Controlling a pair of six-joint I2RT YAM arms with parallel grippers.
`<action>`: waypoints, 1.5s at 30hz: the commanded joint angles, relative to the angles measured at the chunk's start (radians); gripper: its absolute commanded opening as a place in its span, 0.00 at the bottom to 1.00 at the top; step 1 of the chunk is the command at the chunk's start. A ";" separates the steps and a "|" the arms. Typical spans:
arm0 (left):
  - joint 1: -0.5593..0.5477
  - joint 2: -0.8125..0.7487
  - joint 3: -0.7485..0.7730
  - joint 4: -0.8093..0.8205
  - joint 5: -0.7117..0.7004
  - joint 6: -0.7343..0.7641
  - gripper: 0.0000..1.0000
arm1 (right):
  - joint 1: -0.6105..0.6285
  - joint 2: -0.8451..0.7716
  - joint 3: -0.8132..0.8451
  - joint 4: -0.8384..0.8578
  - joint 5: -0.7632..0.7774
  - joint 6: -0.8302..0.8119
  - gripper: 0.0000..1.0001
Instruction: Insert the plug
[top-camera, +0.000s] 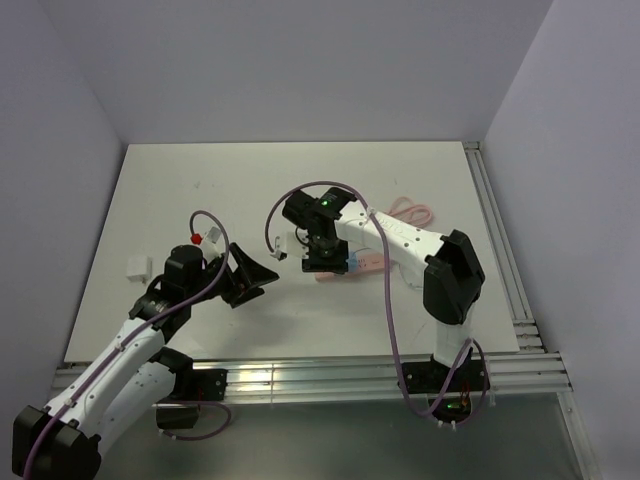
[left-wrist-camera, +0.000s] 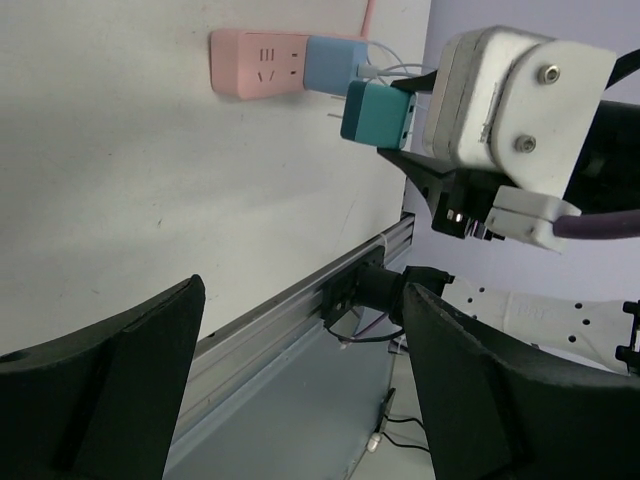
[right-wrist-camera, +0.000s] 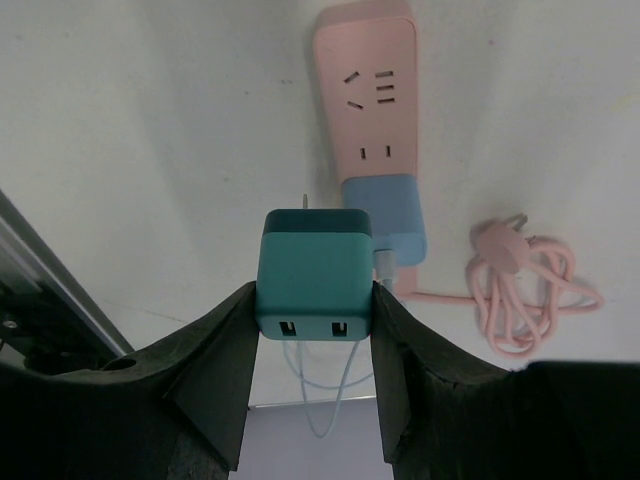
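My right gripper is shut on the teal-green plug, its two USB ports facing the wrist camera and a metal prong showing at its far end. It hangs above the table, beside the pink power strip, not over its sockets. The plug and strip also show in the left wrist view. In the top view the right gripper is over the strip's left end. My left gripper is open and empty, left of the strip.
A light blue adapter with a white cable sits in the strip's near end. The strip's coiled pink cord lies to the right. A small white block lies at the table's left. A metal rail runs along the front edge.
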 joint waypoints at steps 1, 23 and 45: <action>0.006 -0.024 -0.012 0.058 0.021 0.004 0.85 | 0.005 0.016 -0.002 0.040 0.098 -0.035 0.00; 0.013 -0.007 -0.035 0.103 0.073 0.004 0.84 | -0.010 0.113 0.009 0.079 0.138 -0.046 0.00; 0.045 0.027 -0.055 0.137 0.139 0.019 0.83 | -0.026 0.151 -0.006 0.086 0.103 -0.052 0.00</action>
